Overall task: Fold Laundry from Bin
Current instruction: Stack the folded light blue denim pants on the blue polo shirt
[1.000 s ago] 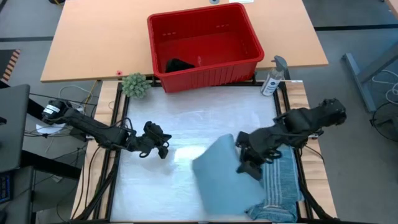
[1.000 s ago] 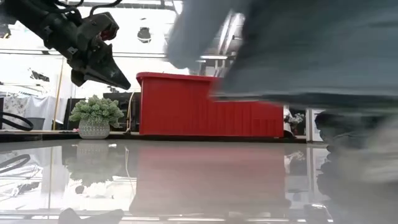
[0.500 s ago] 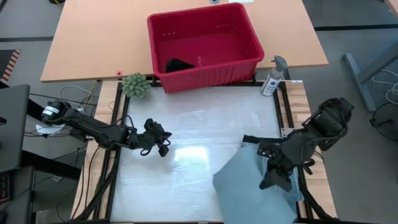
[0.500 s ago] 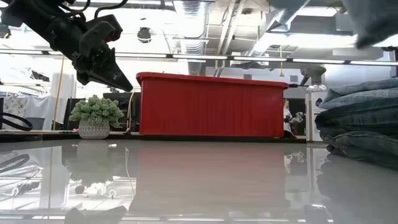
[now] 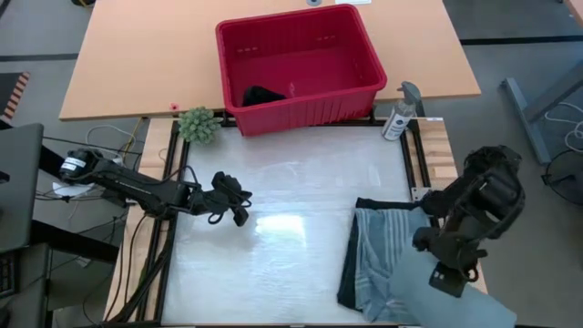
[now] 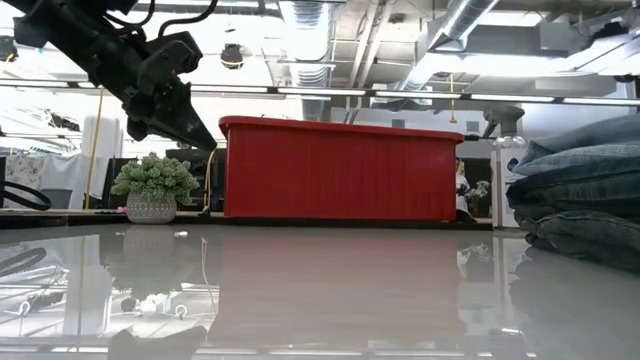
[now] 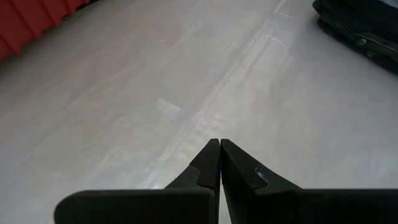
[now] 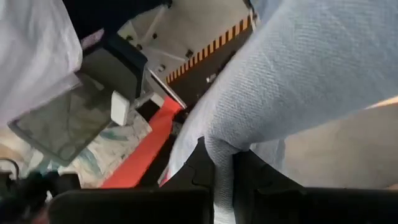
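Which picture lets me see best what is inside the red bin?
The high view: it looks straight down into the red bin and shows a small black item on its floor. The low view shows only the bin's outer wall. The left wrist view catches just a red corner; the right wrist view misses it.

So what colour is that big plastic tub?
Bright red: the ribbed rectangular plastic tub, clearest in the high view.

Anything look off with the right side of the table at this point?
Yes. The right gripper is pinching a light blue garment up above the table's front right part, so the cloth hangs in the air instead of lying on the folded pile. Left gripper waits shut.
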